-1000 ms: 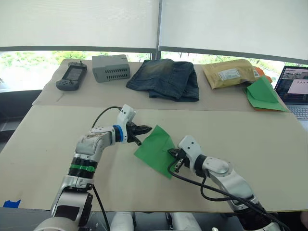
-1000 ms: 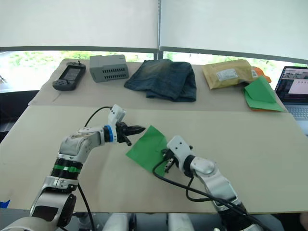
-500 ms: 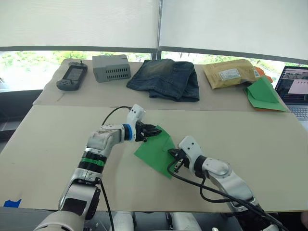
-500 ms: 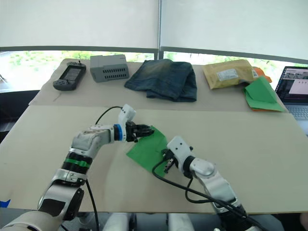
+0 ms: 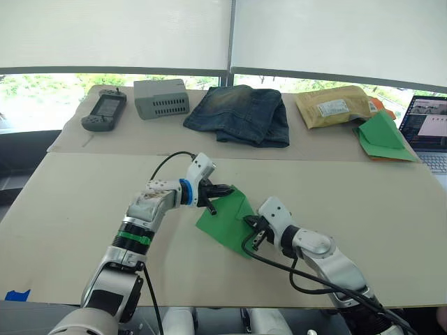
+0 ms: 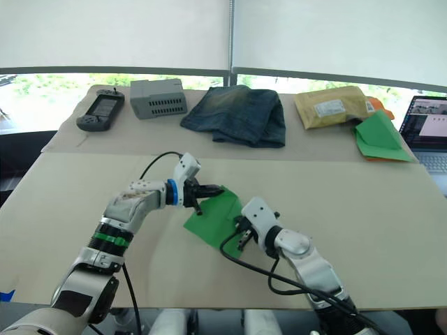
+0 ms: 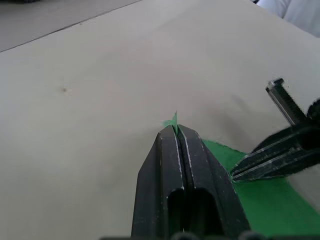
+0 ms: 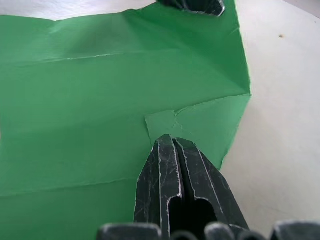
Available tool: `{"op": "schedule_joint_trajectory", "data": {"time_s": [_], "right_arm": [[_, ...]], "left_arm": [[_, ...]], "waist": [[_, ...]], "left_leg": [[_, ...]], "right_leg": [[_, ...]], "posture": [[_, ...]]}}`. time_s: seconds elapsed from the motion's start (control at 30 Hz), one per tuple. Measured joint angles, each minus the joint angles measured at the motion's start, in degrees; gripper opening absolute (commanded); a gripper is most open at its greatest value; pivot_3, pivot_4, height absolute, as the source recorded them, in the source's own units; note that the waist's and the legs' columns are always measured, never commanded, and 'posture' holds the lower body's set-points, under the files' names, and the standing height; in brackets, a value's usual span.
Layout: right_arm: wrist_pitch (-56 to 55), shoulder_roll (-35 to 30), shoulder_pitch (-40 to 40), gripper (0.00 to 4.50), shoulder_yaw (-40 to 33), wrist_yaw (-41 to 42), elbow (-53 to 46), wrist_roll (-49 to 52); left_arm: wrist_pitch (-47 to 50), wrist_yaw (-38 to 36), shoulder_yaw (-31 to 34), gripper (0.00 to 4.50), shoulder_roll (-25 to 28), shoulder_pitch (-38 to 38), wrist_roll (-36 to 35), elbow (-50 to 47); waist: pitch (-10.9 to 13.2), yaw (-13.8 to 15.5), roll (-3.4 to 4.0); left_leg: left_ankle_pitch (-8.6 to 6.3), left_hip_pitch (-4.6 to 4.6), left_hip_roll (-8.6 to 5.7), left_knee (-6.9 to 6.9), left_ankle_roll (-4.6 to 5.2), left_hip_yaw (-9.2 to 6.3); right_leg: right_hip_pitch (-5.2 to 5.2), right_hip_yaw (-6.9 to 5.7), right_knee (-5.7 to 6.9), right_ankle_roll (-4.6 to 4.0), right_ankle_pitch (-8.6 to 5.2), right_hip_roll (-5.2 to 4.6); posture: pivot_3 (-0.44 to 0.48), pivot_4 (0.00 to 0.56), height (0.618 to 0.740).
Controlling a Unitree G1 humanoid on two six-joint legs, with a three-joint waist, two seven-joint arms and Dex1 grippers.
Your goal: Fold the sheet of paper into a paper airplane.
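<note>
The sheet of paper [image 5: 225, 220] is bright green and creased. It lies on the near beige table [image 5: 70, 209] between my two arms. My left gripper [image 5: 223, 190] is at its far corner, shut on the sheet of paper; a green sliver pokes out between the fingertips [image 7: 175, 129]. At the paper's right edge, my right gripper [image 5: 255, 232] is shut too, with a small green tab just past its tips [image 8: 167, 140]. A folded flap with a crease runs beside it. No paper airplane shape shows.
On the far table lie a handheld device [image 5: 105, 110], a grey box [image 5: 161, 98], folded jeans [image 5: 241, 115], a padded envelope [image 5: 334, 106] and a green paper stack with orange edges [image 5: 383, 138]. A laptop [image 5: 427, 129] stands at the far right.
My left gripper moved right from beside the paper onto its far corner and closed on it. The right arm stayed put.
</note>
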Motion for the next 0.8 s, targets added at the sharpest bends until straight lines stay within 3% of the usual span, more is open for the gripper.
{"op": "schedule_joint_trajectory", "data": {"time_s": [0.53, 0.8], "right_arm": [[0.95, 0.17, 0.13, 0.00, -0.28, -0.70, -1.07, 0.00], [4.15, 0.00, -0.34, 0.00, -0.55, -0.82, -2.80, 0.04]], "left_arm": [[-34.33, 0.74, -10.54, 0.03, 3.97, 4.49, 18.82, 1.54], [-40.81, 2.90, -12.10, 0.03, 4.10, 4.09, 24.45, 5.10]], "waist": [[0.00, 0.22, 0.00], [0.00, 0.50, 0.02]], "left_leg": [[0.00, 0.00, 0.01, 0.00, 0.00, 0.05], [0.00, -0.03, 0.00, 0.00, 0.00, 0.10]], "right_leg": [[0.00, 0.01, -0.01, -0.03, -0.01, -0.03], [-0.02, 0.00, -0.01, -0.01, 0.00, -0.06]], "posture": [[0.000, 0.150, 0.734], [0.000, 0.150, 0.734]]}}
